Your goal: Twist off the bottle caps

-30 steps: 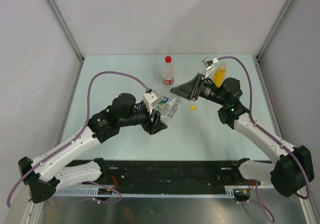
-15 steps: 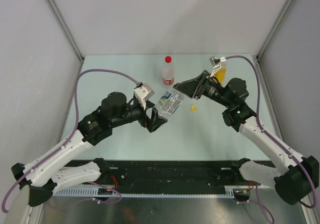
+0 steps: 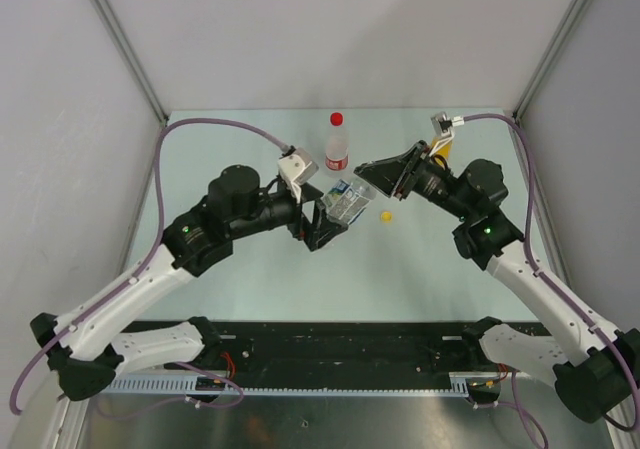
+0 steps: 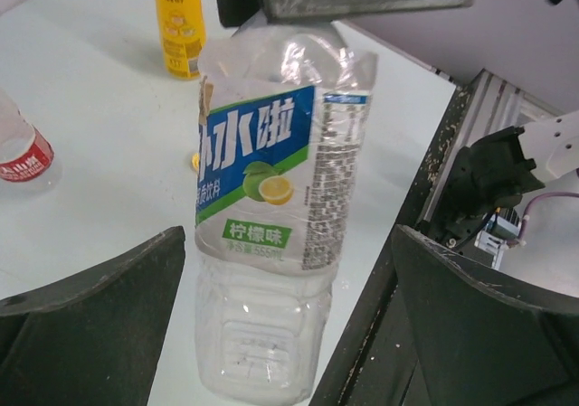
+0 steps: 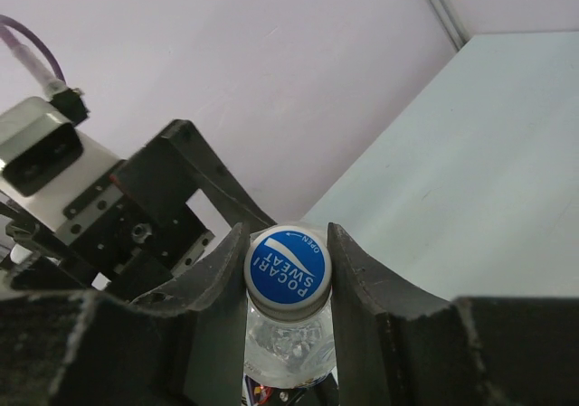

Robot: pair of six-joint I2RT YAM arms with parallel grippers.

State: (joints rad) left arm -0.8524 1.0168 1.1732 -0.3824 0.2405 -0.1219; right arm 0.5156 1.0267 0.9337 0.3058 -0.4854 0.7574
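The clear bottle with a blue-white label (image 3: 350, 201) (image 4: 271, 207) leans between the two arms. My right gripper (image 3: 367, 175) (image 5: 287, 266) is shut on its white-rimmed, blue-topped cap (image 5: 287, 273). My left gripper (image 3: 324, 227) (image 4: 289, 334) is open, with its jaws either side of the bottle's lower half and apart from it. The red-capped bottle (image 3: 337, 144) (image 4: 23, 157) stands behind. The bottle of yellow liquid (image 3: 441, 152) (image 4: 178, 17) stands uncapped by the right arm. A yellow cap (image 3: 385, 216) lies loose on the table.
White walls with metal corner posts close the table on the left, back and right. The black rail (image 3: 340, 344) carrying the arm bases runs along the near edge. In the left wrist view the right arm's mount (image 4: 493, 175) stands just beyond the table edge.
My left gripper let go of the labelled bottle, opened wide, drew back, then came forward around it again. My right gripper stayed shut on the cap and shifted slightly toward the back.
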